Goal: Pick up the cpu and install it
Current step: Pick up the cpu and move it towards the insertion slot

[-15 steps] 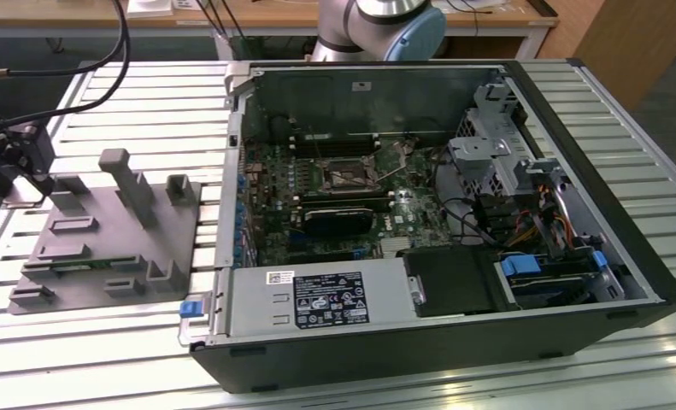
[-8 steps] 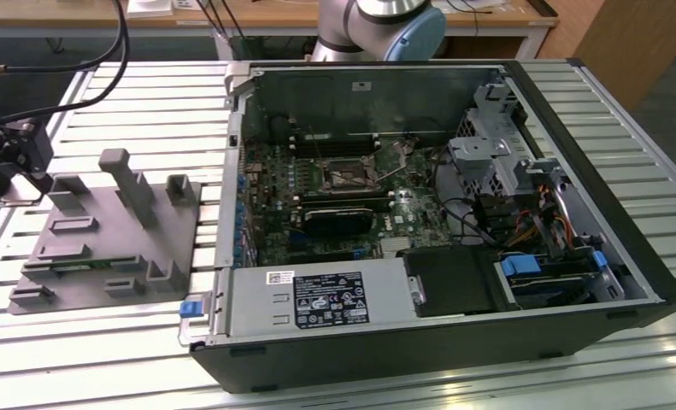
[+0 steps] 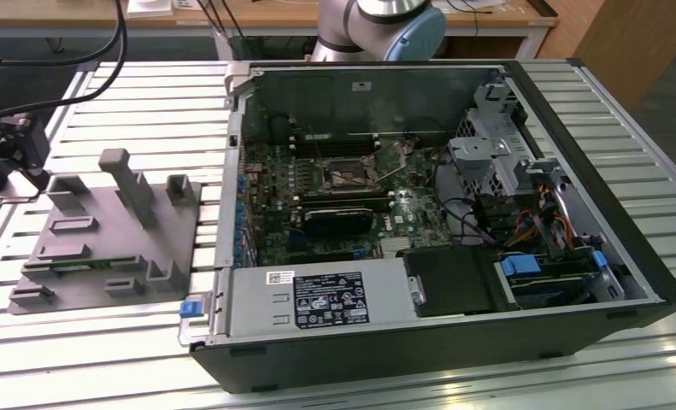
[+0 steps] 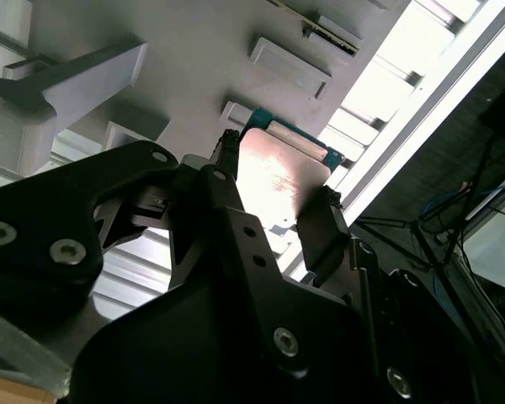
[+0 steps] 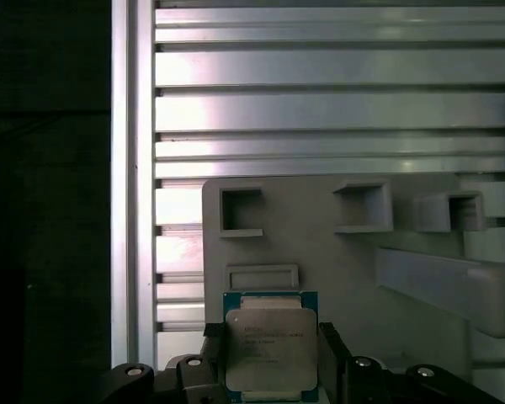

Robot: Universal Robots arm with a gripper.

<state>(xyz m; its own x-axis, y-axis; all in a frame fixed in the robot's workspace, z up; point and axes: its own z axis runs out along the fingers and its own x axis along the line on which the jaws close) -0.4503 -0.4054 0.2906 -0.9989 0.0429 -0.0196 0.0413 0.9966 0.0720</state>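
The gripper is clamped on the cpu. In both wrist views one dark finger presses one edge of the chip and its partner presses the opposite edge. The cpu lies squarely between them, with its silver lid facing back toward the wrist and its green rim showing at the end away from the wrist. Being square, it has no long axis to line up. What counts is that the grip is across two opposite sides and the lid lies flat.

The chip is at the edge of the grey tray, just beside a shallow rectangular recess and near a square pocket. I cannot tell whether it rests on the tray or hangs just above it.

In the exterior view the tray lies on the slatted table, and the open case stands just beside the tray, toward the exterior view's right. The socket on the board inside is well apart from the tray on that same side, and I judge that installing has not begun.
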